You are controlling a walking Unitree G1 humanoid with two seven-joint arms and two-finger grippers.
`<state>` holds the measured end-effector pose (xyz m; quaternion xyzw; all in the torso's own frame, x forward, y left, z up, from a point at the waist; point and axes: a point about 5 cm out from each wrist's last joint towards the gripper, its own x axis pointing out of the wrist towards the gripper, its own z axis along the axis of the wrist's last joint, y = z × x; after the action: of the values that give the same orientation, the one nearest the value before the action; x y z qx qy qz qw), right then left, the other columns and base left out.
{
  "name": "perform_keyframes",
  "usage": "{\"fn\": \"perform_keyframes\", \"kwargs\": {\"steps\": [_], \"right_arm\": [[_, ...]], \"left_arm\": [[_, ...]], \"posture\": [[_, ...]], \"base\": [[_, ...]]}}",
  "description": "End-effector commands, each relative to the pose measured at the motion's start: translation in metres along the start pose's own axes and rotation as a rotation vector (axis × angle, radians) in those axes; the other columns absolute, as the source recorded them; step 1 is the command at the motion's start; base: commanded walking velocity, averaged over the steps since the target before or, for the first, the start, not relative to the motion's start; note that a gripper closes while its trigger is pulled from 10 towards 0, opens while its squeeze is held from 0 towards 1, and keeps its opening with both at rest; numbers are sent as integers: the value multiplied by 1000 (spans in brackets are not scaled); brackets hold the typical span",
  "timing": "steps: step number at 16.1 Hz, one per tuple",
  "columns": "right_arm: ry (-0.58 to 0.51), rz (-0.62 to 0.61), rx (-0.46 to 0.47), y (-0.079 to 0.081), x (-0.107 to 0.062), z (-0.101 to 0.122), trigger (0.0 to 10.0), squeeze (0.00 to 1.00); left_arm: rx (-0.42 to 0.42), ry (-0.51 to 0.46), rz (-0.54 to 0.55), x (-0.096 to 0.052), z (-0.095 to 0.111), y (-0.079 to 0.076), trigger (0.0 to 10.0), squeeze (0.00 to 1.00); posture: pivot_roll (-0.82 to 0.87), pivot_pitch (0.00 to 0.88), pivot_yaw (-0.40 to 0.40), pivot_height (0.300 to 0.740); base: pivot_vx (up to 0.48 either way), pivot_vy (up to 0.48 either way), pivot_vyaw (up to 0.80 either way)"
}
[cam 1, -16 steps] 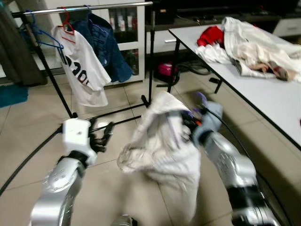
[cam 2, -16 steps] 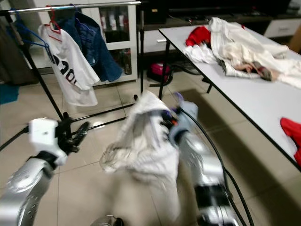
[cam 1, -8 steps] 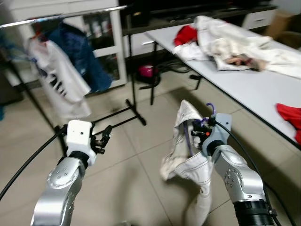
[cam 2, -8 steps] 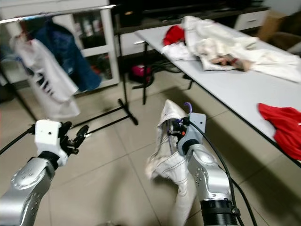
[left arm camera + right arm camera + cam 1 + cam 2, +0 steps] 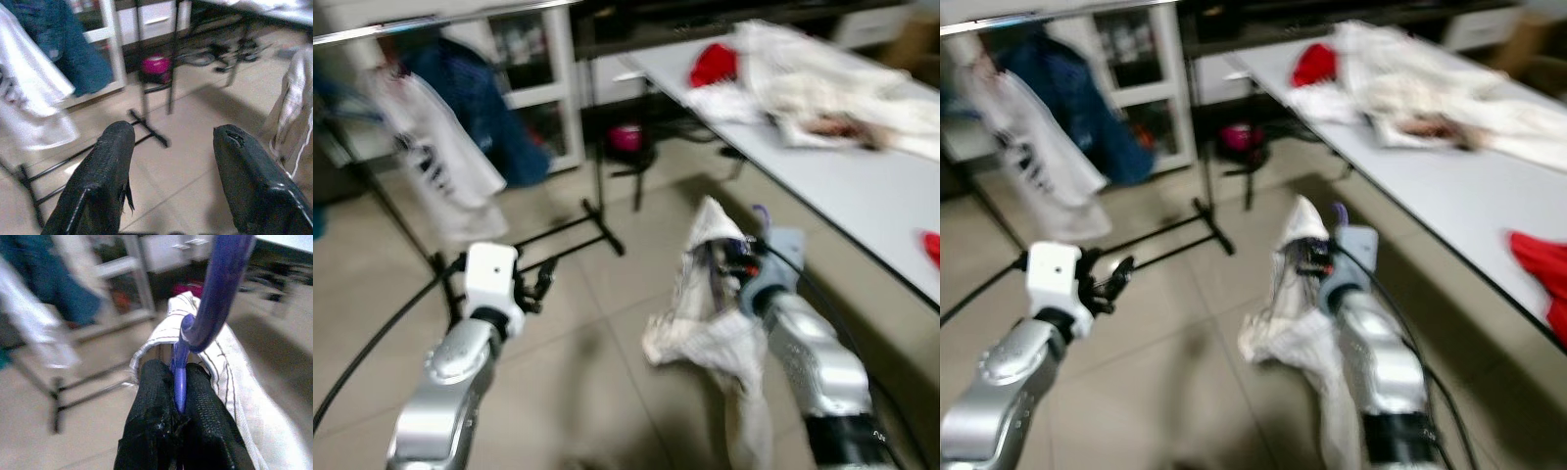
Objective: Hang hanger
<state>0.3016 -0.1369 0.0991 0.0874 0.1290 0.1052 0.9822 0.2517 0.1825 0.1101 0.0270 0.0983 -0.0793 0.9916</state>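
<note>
The right gripper [image 5: 175, 396] was closed tightly on the neck of a purple hanger [image 5: 215, 298], whose hook curved up above the black fingers [image 5: 149, 401]. A white garment with thin stripes [image 5: 715, 313] hung from this hanger in front of the robot, above the tiled floor [image 5: 607, 392], and its lower part drooped down beside the right arm. The left gripper [image 5: 171, 161] was held out on the left side with its fingers wide apart and nothing between them. Behind it stood a clothes rack [image 5: 597, 206] with a metal rail, where a white T-shirt [image 5: 440, 166] and a dark blue garment [image 5: 480, 108] were hanging. The hanger was well apart from that rail. On the right a white table [image 5: 862, 186] carried a heap of white clothes [image 5: 803, 88] and a red cloth [image 5: 715, 64]. The head views were blurred.
</note>
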Motion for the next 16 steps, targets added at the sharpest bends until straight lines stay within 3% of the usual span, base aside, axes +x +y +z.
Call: {"fn": "perform_keyframes", "kwargs": {"steps": [1,4,7,10,16], "right_arm": [[-98,30,-16,1,0,20,10000,0],[-129,-22,8,-6,2,24,10000,0],[-146,-37,-50,-7,5,28,10000,0],[-176,-45,-36,-10,4,38,10000,0],[-155,-54,-12,-13,-6,25,10000,0]], "left_arm": [[5,-11,-24,4,5,-7,10000,0],[13,-15,-29,7,6,-8,10000,0],[30,-35,-46,9,11,-9,10000,0],[42,-40,-83,10,15,-13,10000,0],[14,-55,-33,9,16,-8,10000,0]], "posture": [[-107,0,67,740],[-107,0,69,740],[-126,0,103,740],[-142,0,110,740],[-125,0,80,740]], "base": [[364,0,0],[370,0,0],[372,0,0],[372,0,0],[372,0,0]]}}
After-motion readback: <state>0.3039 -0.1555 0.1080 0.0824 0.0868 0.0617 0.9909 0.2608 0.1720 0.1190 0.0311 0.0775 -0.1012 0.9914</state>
